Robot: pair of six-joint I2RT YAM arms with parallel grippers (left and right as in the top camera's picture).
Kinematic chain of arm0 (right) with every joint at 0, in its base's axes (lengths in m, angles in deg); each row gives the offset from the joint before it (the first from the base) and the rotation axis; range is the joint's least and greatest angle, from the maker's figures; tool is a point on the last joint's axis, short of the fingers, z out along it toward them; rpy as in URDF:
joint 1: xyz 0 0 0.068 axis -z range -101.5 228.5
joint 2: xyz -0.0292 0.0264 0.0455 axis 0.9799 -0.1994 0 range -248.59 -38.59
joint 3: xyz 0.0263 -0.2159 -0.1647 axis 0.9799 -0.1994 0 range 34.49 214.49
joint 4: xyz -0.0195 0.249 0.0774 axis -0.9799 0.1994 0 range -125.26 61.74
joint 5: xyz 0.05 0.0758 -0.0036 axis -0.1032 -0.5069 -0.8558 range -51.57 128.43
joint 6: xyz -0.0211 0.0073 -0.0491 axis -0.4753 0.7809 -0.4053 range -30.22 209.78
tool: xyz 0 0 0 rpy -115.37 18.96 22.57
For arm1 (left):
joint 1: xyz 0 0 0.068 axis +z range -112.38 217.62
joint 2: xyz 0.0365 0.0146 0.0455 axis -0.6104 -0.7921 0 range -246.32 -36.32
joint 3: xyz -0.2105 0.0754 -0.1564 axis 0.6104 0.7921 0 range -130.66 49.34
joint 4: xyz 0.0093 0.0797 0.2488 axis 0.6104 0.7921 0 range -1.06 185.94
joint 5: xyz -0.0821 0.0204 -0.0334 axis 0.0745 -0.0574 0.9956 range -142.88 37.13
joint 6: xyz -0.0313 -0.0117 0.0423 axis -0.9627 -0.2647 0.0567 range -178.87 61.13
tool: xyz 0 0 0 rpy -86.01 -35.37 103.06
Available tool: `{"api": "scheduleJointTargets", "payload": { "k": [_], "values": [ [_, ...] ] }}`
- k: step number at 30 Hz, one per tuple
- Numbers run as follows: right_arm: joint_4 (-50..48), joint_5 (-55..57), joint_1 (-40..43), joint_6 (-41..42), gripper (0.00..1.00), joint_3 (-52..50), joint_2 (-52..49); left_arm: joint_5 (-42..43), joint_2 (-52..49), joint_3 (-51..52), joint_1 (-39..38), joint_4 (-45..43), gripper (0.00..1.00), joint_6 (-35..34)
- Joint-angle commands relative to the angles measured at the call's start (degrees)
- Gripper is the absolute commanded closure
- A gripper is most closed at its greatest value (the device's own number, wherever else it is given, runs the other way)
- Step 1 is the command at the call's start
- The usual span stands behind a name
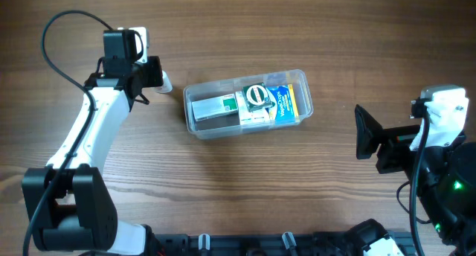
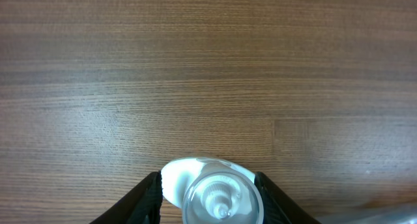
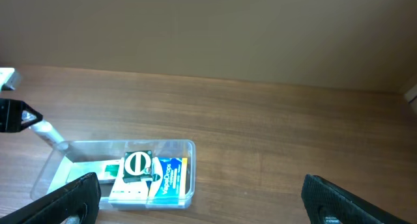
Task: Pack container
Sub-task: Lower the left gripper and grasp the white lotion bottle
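Observation:
The container is a clear plastic tub at the middle of the table, also in the right wrist view. It holds a green-and-white box, a dark green box with a round logo and a blue box. My left gripper is just left of the tub, shut on a small clear bottle that points toward the tub's left end. My right gripper is wide open and empty, well right of the tub.
Bare wooden tabletop surrounds the tub. The left arm runs along the left side, with a black cable looping above it. The right arm's wrist and gripper are at the right edge.

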Motion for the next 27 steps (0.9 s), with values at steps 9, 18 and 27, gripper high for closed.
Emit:
{"api": "scheduleJointTargets", "payload": {
  "k": [9, 18, 27],
  "values": [
    [-0.1, -0.7, 0.2, -1.1, 0.00, 0.0, -0.4, 4.0, -1.0, -0.3, 0.1, -1.0, 0.58, 3.7],
    [-0.1, -0.7, 0.2, -1.2, 0.00, 0.0, -0.4, 4.2, -1.0, -0.3, 0.1, -1.6, 0.77, 3.7],
    [-0.2, -0.7, 0.2, -1.2, 0.00, 0.0, -0.4, 3.1, 7.0, -3.2, -0.9, 7.9, 0.80, 3.8]
  ]
}}
